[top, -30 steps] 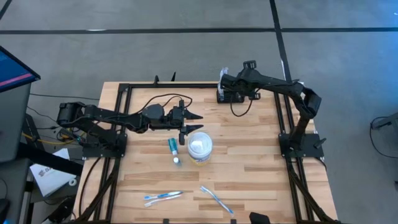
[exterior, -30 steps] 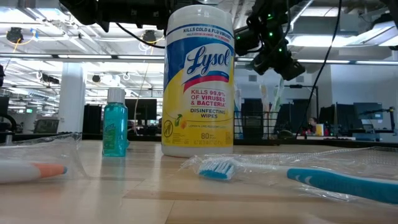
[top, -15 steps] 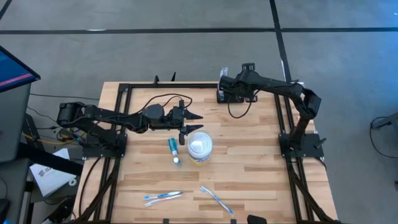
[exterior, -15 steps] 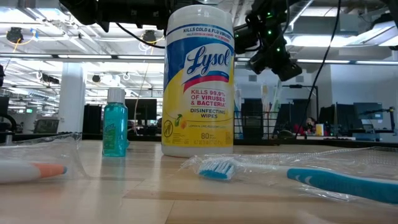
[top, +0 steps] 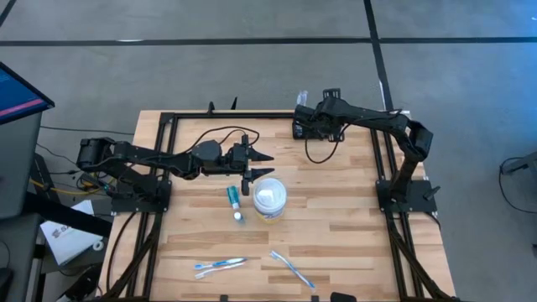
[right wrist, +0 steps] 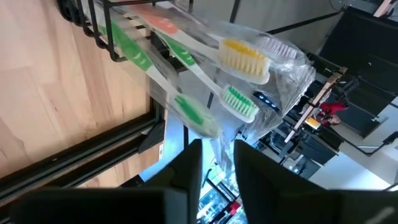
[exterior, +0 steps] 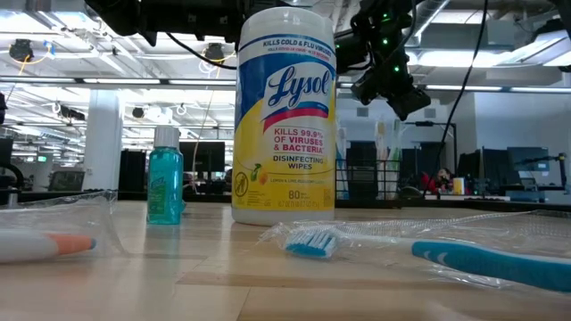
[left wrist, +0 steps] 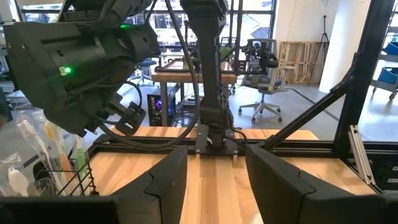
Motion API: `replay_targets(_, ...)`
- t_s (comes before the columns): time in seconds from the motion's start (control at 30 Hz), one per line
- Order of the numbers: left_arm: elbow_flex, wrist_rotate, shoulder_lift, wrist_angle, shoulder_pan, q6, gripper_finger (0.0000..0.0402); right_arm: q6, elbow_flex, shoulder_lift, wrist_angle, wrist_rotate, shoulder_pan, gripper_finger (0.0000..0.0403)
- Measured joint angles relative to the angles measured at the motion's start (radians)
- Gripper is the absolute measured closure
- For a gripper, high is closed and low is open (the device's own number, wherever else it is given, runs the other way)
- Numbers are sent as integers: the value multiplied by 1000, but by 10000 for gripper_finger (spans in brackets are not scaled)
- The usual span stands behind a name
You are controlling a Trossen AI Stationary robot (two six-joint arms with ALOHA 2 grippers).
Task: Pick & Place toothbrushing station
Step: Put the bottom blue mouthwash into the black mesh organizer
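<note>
The right gripper [top: 304,126] is hanging over the far edge of the table [top: 336,210], right above the black toothbrush rack [top: 300,128]. In its wrist view the two dark fingers [right wrist: 186,171] are standing a narrow gap apart, with clear plastic wrap [right wrist: 280,68] from the rack's toothbrushes lying in front of that gap; whether the fingers are pinching the wrap I cannot tell. The rack is sitting on the wood at the far edge, against the black frame rail [top: 252,115], and it is holding wrapped toothbrushes [right wrist: 236,59], one with yellow bristles, one with green.

The left gripper [top: 262,164] is waiting near the table's middle, its fingers [left wrist: 277,180] partly open and holding nothing, just beside the white wipes tub [top: 269,200]. A small teal bottle [top: 234,199] is standing next to the tub. Near the front edge three more toothbrushes are lying, two close together and a blue one [top: 220,265] apart
</note>
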Motion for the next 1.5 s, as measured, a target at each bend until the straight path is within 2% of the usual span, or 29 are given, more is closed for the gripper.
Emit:
replay_targets(0.2, 0, 0, 0, 0, 0, 0, 243, 0, 17, 0, 31, 0, 0, 274)
replay_targets(0.43, 0, 0, 0, -1, 0, 0, 243, 35, 172, -1, 44, -20, 16, 257)
replay_targets(0.73, 0, 0, 0, -62, 0, 0, 243, 152, 273, -1, 53, -232, 56, 264)
replay_targets(0.93, 0, 0, -3, -93, 0, 0, 243, 174, 275, -2, 73, -304, 94, 271)
replay_targets(1.1, -14, 8, -63, -181, -1, 0, 243, 203, 275, -2, 75, -311, 123, 276)
replay_targets(1.17, -34, 9, -94, -166, -5, -1, 243, 217, 275, -2, 74, -317, 134, 276)
replay_targets(1.5, -232, 14, -310, -174, -48, -38, 243, 236, 275, -2, 121, -326, 180, 276)
